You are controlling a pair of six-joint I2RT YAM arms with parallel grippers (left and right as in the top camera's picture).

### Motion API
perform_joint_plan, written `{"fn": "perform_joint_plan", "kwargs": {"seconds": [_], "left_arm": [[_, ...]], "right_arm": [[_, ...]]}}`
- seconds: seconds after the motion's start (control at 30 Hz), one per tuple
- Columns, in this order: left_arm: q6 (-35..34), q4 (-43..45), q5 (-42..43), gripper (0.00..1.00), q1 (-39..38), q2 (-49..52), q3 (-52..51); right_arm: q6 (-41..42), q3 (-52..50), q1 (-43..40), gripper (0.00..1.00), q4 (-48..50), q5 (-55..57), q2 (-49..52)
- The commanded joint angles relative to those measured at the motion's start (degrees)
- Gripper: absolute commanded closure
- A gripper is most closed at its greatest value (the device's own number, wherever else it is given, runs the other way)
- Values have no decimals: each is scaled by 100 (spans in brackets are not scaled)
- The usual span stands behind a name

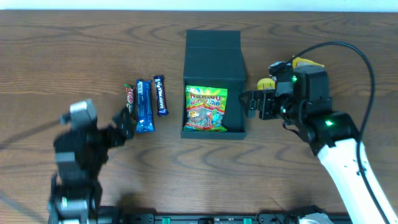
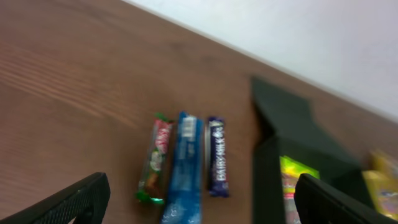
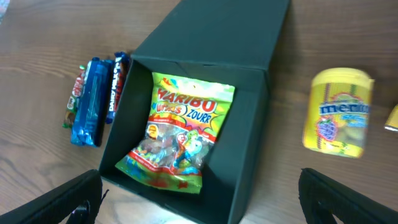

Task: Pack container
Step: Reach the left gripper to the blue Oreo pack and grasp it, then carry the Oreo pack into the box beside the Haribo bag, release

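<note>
The dark teal-green container [image 1: 214,56] stands open at the table's middle, its lid laid back. A green Haribo bag [image 1: 206,109] lies inside it, also in the right wrist view [image 3: 180,134]. Three bars lie left of the box: a red-green one [image 1: 129,98], a long blue one [image 1: 143,106] and a purple Dairy Milk [image 1: 160,94]. My left gripper [image 1: 124,124] is open and empty just front-left of the bars [image 2: 183,168]. My right gripper [image 1: 252,103] is open and empty beside the box's right wall [image 3: 249,168].
A yellow Mentos tub [image 3: 337,112] lies on the table right of the box, partly hidden by my right arm overhead [image 1: 267,82]. A yellow packet [image 1: 308,62] lies behind that arm. The right arm's black cable [image 1: 354,53] loops above the table.
</note>
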Motion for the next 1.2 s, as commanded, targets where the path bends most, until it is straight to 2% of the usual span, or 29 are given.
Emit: {"fn": "perform_joint_plan", "kwargs": {"seconds": [0.0, 0.1, 0.2, 0.47, 0.6, 0.63, 0.8, 1.17], "left_arm": [[748, -264, -234, 4, -2, 1241, 774], [1034, -400, -229, 4, -140, 2321, 1335], [1029, -186, -164, 4, -306, 3228, 1582], [1032, 549, 179, 4, -811, 4721, 1582], [1029, 619, -251, 0, -1152, 5130, 1582], [1021, 612, -487, 6, -1231, 5215, 1582], [671, 601, -1078, 17, -1327, 5490, 1582], [533, 706, -1174, 28, -1316, 5882, 1580]], "right_arm": [[-142, 70, -79, 1, -85, 0, -105], [-142, 70, -79, 1, -190, 17, -101], [-144, 66, -79, 1, -286, 42, -101], [-170, 66, -79, 1, -555, 413, -101], [-188, 66, -79, 1, -581, 492, -101], [-188, 66, -79, 1, -581, 492, -101], [-188, 66, -79, 1, -625, 492, -101], [-188, 63, -79, 1, -645, 490, -101]]}}
